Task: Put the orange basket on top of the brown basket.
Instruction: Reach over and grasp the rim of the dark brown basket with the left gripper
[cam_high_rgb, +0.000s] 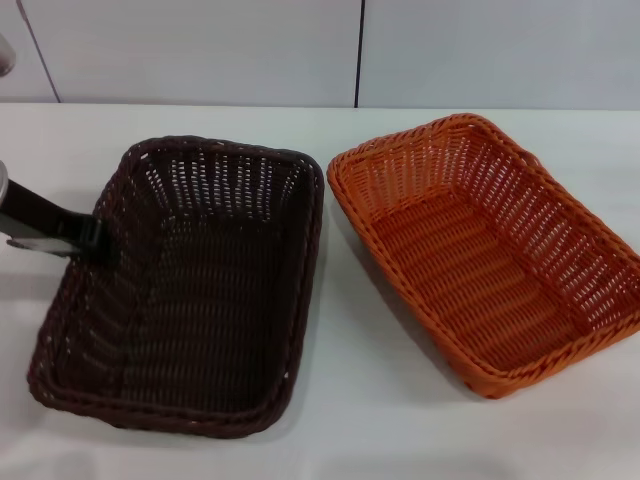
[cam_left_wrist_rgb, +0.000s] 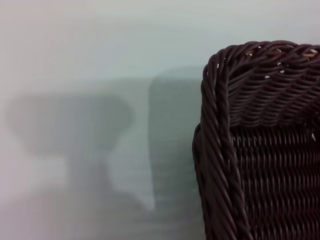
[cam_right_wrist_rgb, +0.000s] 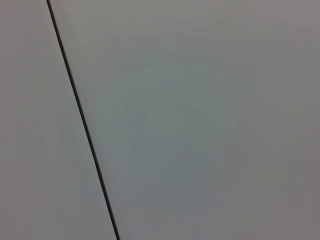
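Two woven trays side by side on a plain white surface. The bright orange wicker-style rectangular basket with sloped open-weave sides and braided rim sits on the robot's right, turned at an angle; the very dark brown, nearly black basket of the same pattern sits to its left, their near upper corners close but apart. Judged from its open weave, the orange basket is probably light and fairly stiff, with some flex in the walls; the braided rim offers the firmest purchase, best pinched across a side wall near mid-length so the tray hangs level. The smooth strands may slip under a shallow grip. The left hand, a dark tool entering from the left edge, lies at the outer long rim of the brown basket; whether it is parted or closed on that rim cannot be told. The left wrist view shows only a corner of the brown rim and shadows on the surface. The right hand is out of sight; its wrist view shows only a pale panel with a dark seam. Nothing lies between the baskets, and both are empty.
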